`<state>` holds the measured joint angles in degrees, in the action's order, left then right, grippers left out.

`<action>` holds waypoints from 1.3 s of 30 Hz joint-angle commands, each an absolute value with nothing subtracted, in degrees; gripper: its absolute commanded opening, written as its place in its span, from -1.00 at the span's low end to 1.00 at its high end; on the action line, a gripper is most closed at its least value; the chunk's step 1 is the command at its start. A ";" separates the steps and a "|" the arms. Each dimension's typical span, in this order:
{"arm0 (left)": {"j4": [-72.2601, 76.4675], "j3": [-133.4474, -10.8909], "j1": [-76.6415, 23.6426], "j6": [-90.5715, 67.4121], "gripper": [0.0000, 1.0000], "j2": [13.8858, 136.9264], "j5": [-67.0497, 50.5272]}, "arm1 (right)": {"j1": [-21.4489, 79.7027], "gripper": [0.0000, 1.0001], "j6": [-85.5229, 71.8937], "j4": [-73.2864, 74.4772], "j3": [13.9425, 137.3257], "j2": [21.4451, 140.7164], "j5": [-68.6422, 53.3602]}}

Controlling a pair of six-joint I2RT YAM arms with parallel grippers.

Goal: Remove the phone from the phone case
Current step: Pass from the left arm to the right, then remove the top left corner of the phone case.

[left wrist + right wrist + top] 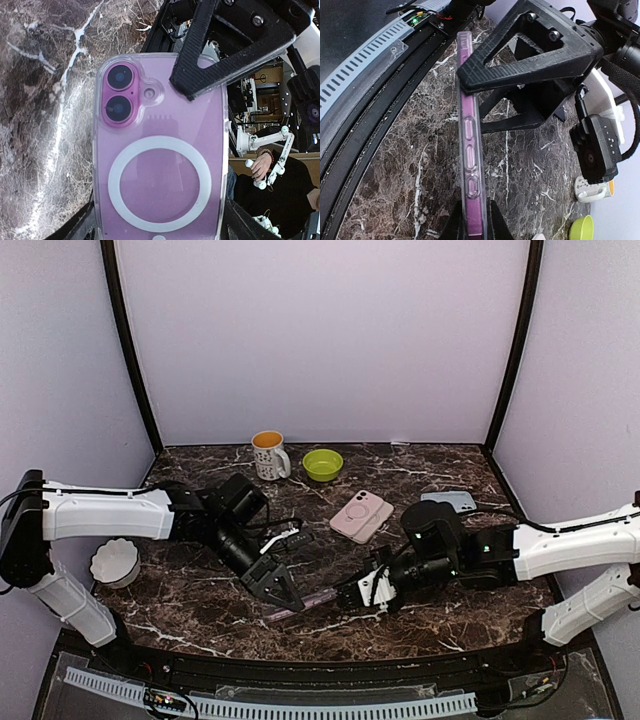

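Note:
A purple phone [160, 150] in a clear phone case [100, 165] with a white ring on its back is held off the marble table between both arms [312, 599]. My left gripper [157, 232] spans the case's width, one finger against each long side, shut on it. In the right wrist view the case is edge-on [471, 150], side buttons showing. My right gripper [472, 227] is shut on its front and back faces near one end. A right finger [230, 45] covers the phone's top corner in the left wrist view.
At the back stand an orange-lined mug [270, 454] and a green bowl [323, 464]. A pink cased phone [361, 516] and a grey phone [450, 500] lie mid-table. A white bowl [114, 562] sits at the left. The table's front edge rail [370, 75] is close by.

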<state>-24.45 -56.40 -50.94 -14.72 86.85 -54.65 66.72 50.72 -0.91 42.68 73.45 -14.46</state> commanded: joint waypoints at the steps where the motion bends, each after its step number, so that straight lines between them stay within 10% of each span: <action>1: -23.15 -56.79 -51.39 -12.68 -0.02 84.03 -57.81 | 67.15 -0.98 48.97 -4.45 43.08 73.92 -15.37; 15: -24.15 -57.88 -51.31 -11.48 0.97 78.67 -46.26 | 67.15 -1.00 41.83 -7.40 39.10 68.72 -15.09; 39: -18.41 -47.58 -49.40 -1.23 0.97 50.62 -7.40 | 63.96 -1.00 17.29 -28.18 33.80 61.85 6.47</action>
